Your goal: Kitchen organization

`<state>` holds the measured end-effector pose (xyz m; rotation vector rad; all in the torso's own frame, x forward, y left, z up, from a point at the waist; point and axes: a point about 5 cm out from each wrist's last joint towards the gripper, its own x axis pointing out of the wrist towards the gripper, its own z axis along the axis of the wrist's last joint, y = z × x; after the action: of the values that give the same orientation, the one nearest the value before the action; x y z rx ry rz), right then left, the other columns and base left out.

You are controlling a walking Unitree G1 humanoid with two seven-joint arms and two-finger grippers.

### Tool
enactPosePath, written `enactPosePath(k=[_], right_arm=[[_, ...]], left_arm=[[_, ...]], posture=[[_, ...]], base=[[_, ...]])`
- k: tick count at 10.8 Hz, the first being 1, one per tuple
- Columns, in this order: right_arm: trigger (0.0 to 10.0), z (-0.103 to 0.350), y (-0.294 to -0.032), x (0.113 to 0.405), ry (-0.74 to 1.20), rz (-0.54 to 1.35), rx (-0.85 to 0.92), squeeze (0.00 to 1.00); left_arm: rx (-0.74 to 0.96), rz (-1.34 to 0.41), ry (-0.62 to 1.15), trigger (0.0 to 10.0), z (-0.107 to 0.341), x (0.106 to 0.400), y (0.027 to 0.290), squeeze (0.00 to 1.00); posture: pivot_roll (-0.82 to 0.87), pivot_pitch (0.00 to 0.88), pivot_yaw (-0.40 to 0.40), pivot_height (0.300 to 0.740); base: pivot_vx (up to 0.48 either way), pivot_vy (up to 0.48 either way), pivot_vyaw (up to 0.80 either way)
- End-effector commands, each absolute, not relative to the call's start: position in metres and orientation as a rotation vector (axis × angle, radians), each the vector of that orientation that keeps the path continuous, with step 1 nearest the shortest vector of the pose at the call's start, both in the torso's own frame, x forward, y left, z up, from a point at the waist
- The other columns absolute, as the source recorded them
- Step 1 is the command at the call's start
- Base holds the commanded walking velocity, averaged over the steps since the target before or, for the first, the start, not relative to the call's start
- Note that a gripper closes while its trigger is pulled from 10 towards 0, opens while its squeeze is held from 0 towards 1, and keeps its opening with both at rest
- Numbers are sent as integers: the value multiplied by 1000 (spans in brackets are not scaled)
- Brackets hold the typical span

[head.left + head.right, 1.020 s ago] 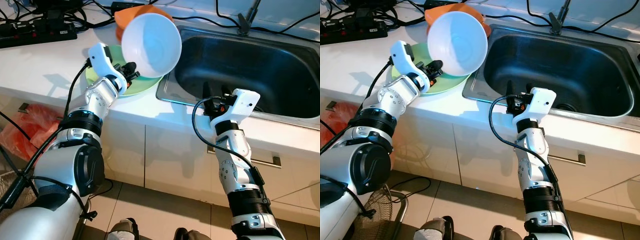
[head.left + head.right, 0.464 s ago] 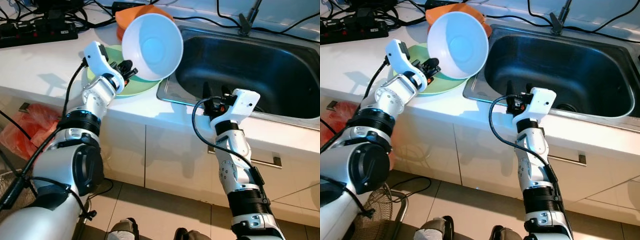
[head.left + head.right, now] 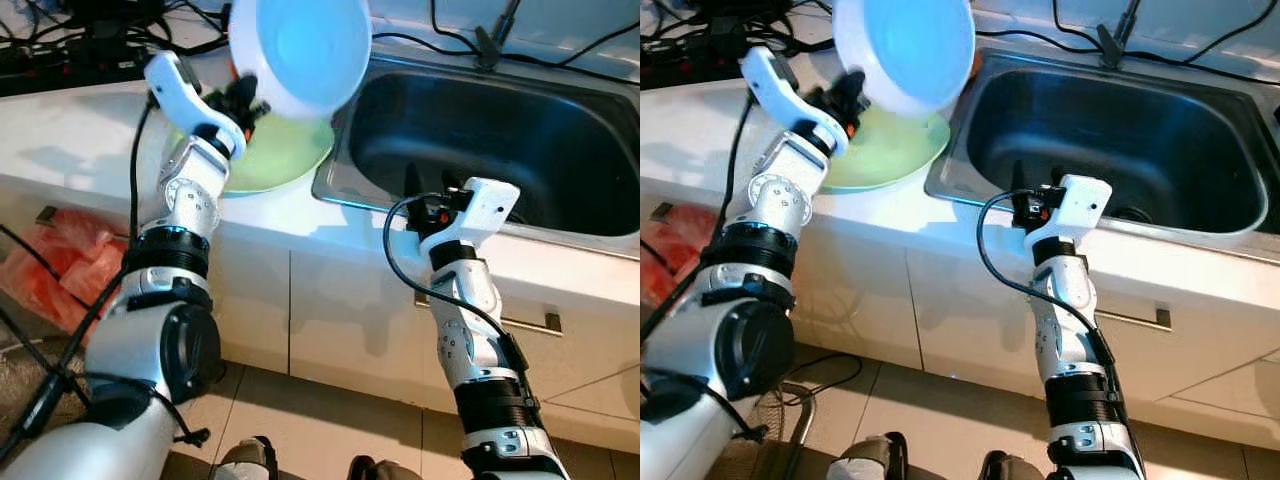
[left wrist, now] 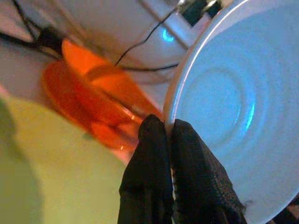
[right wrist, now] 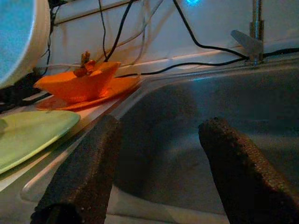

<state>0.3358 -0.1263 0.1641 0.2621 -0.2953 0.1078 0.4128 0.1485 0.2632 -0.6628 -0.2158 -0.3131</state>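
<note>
Kitchen corner seen from above: white desk (image 3: 90,130) with a stainless steel sink (image 3: 500,140) sunk into it, white cabinet doors (image 3: 340,310) below. Left claw (image 4: 169,140) raised over the desk, its two black fingers (image 4: 149,168) pressed together on the rim of a round white plastic bowl (image 3: 298,52). Bowl held up in the air, tilted on edge, hollow side facing the camera, above a flat pale green plate (image 3: 278,160) lying on the desk just beside the sink's left rim. Behind the plate, an orange bowl on an orange plate (image 4: 88,100), close to the wall. Black cables (image 3: 700,20) bunched at the desk's back left. Right claw (image 5: 159,163) hovering at the sink's front edge, fingers spread apart, gripping nothing, pointing into the basin. Red plastic bag (image 3: 60,270) hanging on the cabinet front at left.
</note>
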Motion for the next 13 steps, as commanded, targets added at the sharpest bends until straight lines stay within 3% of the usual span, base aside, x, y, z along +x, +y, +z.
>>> enactPosePath(k=[1, 6, 13], right_arm=[[10000, 161, -128, 335, -280, 98, 272, 0], [10000, 202, -141, 341, -402, 91, 342, 0], [10000, 228, -128, 334, -463, 246, 422, 0]], left_arm=[[-653, -347, -281, 10000, 272, 410, 145, 0], [-483, -410, -356, 10000, 270, 393, 119, 0], [-368, -453, -347, 10000, 260, 382, 100, 0]], posture=[[105, 128, -27, 740], [96, 128, -27, 740], [81, 139, -22, 740]], base=[[0, 0, 0], [0, 0, 0], [0, 0, 0]])
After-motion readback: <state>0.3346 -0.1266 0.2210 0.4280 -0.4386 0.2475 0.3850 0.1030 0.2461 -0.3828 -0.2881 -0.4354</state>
